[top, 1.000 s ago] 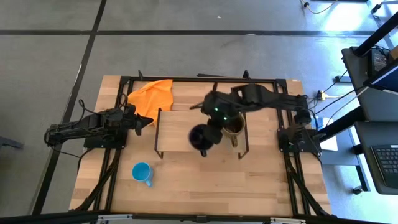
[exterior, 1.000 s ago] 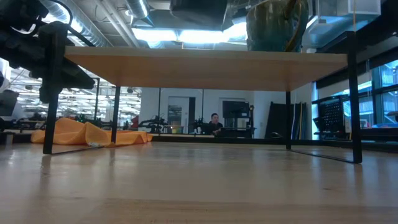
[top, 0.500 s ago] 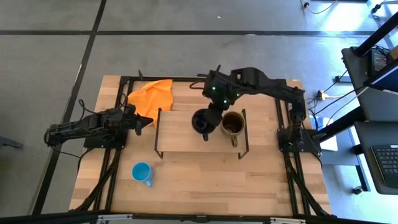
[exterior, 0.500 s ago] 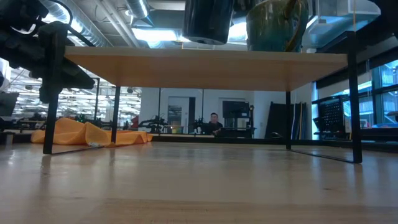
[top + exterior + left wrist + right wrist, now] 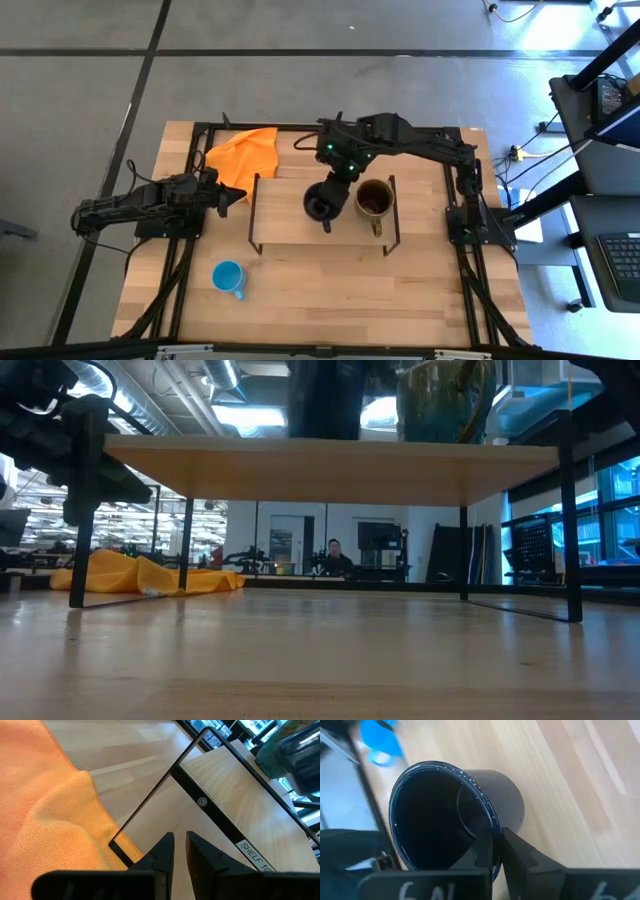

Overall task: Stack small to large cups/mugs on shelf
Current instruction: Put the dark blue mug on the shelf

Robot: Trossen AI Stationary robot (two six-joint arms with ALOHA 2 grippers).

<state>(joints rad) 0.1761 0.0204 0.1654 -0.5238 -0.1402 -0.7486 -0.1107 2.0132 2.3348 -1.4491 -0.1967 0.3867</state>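
Observation:
The black mug (image 5: 319, 203) is on the middle of the low wooden shelf (image 5: 285, 215), left of the olive-brown mug (image 5: 375, 199), which stands on the shelf's right part. My right gripper (image 5: 334, 188) is shut on the black mug's rim. In the low view the black mug (image 5: 324, 400) reaches down to the shelf board (image 5: 330, 460). The small light-blue mug (image 5: 230, 277) stands on the table near the front left. My left gripper (image 5: 241, 196) is slightly open and empty, left of the shelf. My right gripper pinches the black mug's rim (image 5: 493, 833) on its far side, with one finger (image 5: 481, 851) inside the mug and one finger (image 5: 520, 854) outside. The fingers slant down from the table's far right. The mug is upright, its base at the shelf top.
An orange cloth (image 5: 243, 152) lies at the far left of the table, by my left gripper (image 5: 178, 839). The shelf's black wire legs (image 5: 78, 520) stand at its corners. Bare tabletop lies in front of the shelf (image 5: 380, 290).
My right gripper has carried the black mug from above the shelf's near edge toward the far edge, then down, until its base meets the shelf board beside the olive-brown mug. The mug has stayed upright.

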